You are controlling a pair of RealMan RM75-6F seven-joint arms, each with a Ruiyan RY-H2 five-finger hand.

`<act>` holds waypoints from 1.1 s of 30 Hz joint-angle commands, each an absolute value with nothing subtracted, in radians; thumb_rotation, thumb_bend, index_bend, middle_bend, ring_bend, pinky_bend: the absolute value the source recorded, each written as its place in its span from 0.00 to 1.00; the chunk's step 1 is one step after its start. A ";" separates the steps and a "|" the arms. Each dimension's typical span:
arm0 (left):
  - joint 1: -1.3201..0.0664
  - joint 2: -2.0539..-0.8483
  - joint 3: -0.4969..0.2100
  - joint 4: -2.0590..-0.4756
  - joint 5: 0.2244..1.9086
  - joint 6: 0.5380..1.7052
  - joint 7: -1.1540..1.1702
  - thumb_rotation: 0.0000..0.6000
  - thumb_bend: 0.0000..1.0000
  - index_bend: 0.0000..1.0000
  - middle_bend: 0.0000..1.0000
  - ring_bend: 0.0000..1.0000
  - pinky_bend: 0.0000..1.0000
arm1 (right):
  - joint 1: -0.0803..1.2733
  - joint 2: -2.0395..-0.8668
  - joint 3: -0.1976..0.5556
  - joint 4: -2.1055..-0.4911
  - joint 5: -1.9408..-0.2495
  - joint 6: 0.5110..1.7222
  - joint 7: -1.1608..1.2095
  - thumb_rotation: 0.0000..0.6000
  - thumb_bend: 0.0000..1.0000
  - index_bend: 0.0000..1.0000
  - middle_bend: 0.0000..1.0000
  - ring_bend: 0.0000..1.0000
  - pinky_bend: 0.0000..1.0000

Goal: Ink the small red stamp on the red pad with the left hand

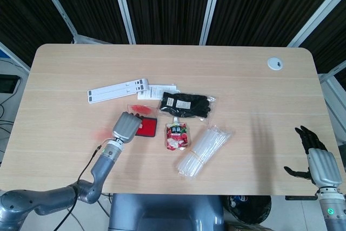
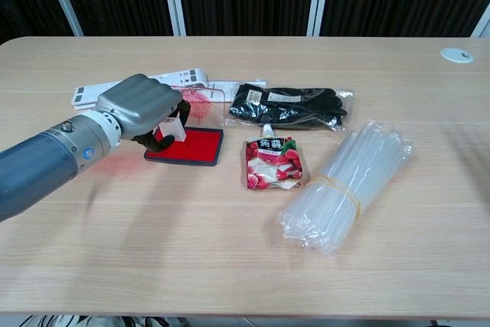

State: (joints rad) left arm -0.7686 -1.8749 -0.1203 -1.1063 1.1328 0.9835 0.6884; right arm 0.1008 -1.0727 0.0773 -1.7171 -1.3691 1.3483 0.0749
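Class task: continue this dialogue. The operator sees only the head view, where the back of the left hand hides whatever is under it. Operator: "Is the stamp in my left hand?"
Observer: Yes. The chest view shows the left hand gripping the stamp, a small pale block, in its fingers.
Operator: Where is it over the pad?
Observer: At the left rear corner of the red pad, not the middle.
Operator: Is it pressed down?
Observer: Its base looks to be over the pad's red surface, but I cannot tell whether it touches.
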 commanded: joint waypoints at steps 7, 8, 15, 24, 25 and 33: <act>-0.770 -1.866 -0.132 -1.120 1.144 0.999 0.684 1.00 0.53 0.74 0.75 0.58 0.66 | 0.100 -1.073 0.077 -1.717 -1.372 1.351 0.076 1.00 0.19 0.00 0.00 0.00 0.19; -0.771 -1.862 -0.136 -1.126 1.146 1.003 0.684 1.00 0.53 0.74 0.75 0.58 0.66 | 0.100 -1.073 0.077 -1.716 -1.372 1.352 0.076 1.00 0.19 0.00 0.00 0.00 0.19; -0.781 -1.819 -0.159 -1.195 1.173 1.033 0.683 1.00 0.53 0.74 0.75 0.58 0.66 | 0.099 -1.073 0.076 -1.716 -1.375 1.353 0.076 1.00 0.19 0.00 0.00 0.00 0.18; -0.768 -1.736 -0.164 -1.309 1.178 1.062 0.709 1.00 0.53 0.74 0.75 0.58 0.66 | 0.098 -1.073 0.075 -1.716 -1.378 1.356 0.077 1.00 0.19 0.00 0.00 0.00 0.19; -0.761 -1.722 -0.159 -1.326 1.177 1.067 0.715 1.00 0.53 0.74 0.75 0.58 0.66 | 0.098 -1.073 0.075 -1.716 -1.378 1.357 0.077 1.00 0.19 0.00 0.00 0.00 0.19; -0.706 -1.656 -0.114 -1.367 1.167 1.102 0.728 1.00 0.53 0.74 0.75 0.58 0.66 | 0.097 -1.073 0.074 -1.716 -1.379 1.358 0.076 1.00 0.19 0.00 0.00 0.00 0.18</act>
State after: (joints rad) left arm -0.7154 -1.6631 -0.1212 -1.3673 1.1689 1.0963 0.7306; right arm 0.0968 -1.0727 0.0743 -1.7162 -1.3793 1.3577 0.0758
